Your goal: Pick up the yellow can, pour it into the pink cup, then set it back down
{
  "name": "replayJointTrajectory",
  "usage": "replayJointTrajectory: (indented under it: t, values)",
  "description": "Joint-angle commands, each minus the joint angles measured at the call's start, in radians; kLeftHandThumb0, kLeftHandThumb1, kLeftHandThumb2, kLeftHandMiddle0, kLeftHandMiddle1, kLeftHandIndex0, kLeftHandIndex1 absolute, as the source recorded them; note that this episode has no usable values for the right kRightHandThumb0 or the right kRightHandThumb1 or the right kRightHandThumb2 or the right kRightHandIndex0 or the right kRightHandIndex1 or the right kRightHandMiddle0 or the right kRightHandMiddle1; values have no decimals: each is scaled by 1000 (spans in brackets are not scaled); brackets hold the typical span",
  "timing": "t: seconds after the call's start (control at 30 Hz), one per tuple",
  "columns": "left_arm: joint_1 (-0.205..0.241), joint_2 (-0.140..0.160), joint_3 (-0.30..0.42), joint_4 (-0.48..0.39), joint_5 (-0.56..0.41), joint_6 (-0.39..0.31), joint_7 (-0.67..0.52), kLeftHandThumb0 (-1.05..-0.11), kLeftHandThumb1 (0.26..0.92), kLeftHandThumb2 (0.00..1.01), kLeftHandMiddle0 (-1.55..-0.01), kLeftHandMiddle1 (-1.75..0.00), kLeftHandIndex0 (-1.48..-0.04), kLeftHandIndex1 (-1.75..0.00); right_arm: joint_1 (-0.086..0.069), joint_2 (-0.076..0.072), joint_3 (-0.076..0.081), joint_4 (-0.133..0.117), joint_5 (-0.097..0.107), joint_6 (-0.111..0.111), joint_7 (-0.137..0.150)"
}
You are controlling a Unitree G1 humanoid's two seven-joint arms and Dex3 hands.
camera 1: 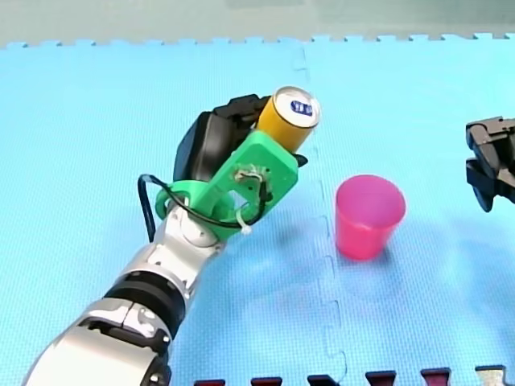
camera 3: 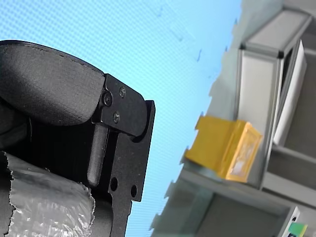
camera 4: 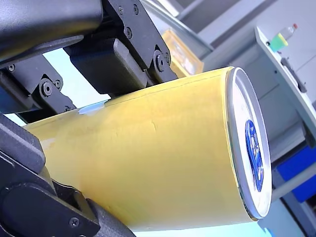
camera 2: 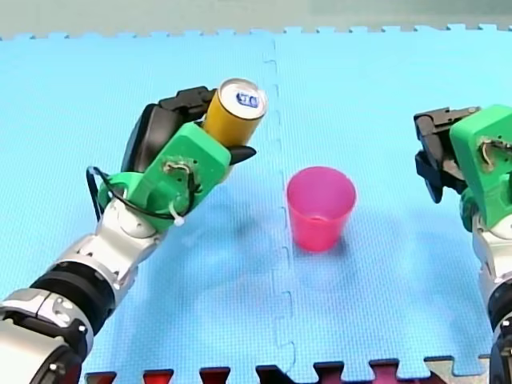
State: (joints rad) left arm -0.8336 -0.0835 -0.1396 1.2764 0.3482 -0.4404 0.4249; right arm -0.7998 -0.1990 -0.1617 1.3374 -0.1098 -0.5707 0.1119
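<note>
My left hand [camera 1: 268, 135] is shut on the yellow can [camera 1: 288, 122], holding it above the blue mat to the left of the pink cup [camera 1: 368, 215]. The can leans with its silver top [camera 2: 242, 99] raised and turned toward the cup's side. In the second wrist view the can [camera 4: 148, 168] lies between black fingers [camera 4: 123, 54]. The pink cup [camera 2: 320, 206] stands upright on the mat, apart from the can. My right hand [camera 2: 436, 156] is at the right edge, to the right of the cup, holding nothing.
A blue foam puzzle mat [camera 1: 96, 129] covers the surface, with a seam [camera 2: 282, 240] running just left of the cup. Dark and red pieces [camera 2: 240, 376] line the near edge. Beyond the mat's edge, a yellow box [camera 3: 224, 148] sits by a metal frame [camera 3: 256, 98].
</note>
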Motion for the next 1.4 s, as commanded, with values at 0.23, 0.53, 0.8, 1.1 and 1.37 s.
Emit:
replayJointTrajectory:
  t: [0.23,0.53,0.8,1.1,1.37]
  values:
    - [-28,-5,-22,-5,8,-19,8,-403,764,0,-1341,-4,-1212,-10,0,5,-17,2,19,-4,26]
    - [-56,-2,-108,-2,104,-38,83,-414,761,0,-1310,0,-1161,-1,4,12,-24,1,26,-13,39]
    - [-72,5,-178,8,184,14,158,-398,754,0,-1329,-8,-1166,-2,9,16,-31,1,31,-25,45]
    - [-73,11,-221,16,225,23,205,-395,757,1,-1352,-14,-1177,-4,13,22,-42,2,42,-21,64]
    - [-78,25,-308,23,324,73,324,-394,772,5,-1382,-22,-1192,-7,16,21,-40,3,35,-27,56]
